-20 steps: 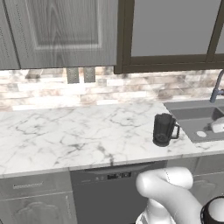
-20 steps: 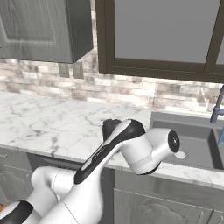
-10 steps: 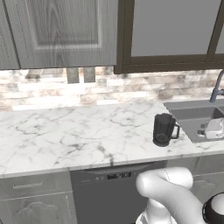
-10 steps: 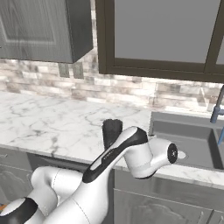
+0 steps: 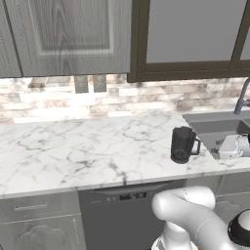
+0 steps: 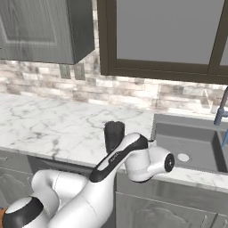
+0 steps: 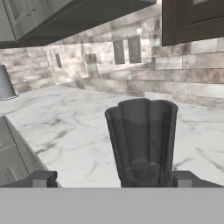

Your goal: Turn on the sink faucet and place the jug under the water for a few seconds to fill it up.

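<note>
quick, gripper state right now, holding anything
Gripper: open, holding nothing; the jug stands upright on the counter ahead of its fingertips, not yet gripped.

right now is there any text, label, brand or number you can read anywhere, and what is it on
No text can be read.
Dishwasher: small light marks on the control strip, too small and blurred to read.
Jug: plain dark surface, no label.
Cabinets, brick wall, counter: no writing.
</note>
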Controlling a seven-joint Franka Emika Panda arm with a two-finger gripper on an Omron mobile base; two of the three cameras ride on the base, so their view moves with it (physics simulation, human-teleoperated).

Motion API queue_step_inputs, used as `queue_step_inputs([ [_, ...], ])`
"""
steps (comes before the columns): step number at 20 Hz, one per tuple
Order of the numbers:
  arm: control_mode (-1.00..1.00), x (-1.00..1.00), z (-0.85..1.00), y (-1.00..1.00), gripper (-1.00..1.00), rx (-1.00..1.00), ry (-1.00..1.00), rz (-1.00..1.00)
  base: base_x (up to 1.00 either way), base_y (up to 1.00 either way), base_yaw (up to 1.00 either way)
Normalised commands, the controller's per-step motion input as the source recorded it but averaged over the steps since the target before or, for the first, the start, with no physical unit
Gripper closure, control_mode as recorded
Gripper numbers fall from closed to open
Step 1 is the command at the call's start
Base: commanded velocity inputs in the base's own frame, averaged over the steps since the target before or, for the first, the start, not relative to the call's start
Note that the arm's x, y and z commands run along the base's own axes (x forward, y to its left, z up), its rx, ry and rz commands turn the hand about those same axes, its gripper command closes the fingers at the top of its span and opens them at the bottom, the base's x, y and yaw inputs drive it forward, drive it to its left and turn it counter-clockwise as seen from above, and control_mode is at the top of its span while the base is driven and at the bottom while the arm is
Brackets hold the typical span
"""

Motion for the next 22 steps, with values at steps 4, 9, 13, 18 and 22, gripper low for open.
queue_step_inputs([
  [4,-1.00,0.29,0.00,0.00,-1.00,0.00,0.01,0.08,0.00,0.00,0.00],
  [9,-1.00,0.22,0.00,0.00,-1.00,0.00,0.01,0.10,0.00,0.00,0.00],
  [13,-1.00,0.00,-0.13,0.00,-1.00,0.00,0.00,0.09,0.00,0.00,0.00],
  [18,-1.00,0.17,-0.21,0.00,-1.00,0.00,0.00,0.07,0.00,0.00,0.00],
  [22,-1.00,0.27,-0.14,0.00,-1.00,0.00,0.00,0.06,0.00,0.00,0.00],
])
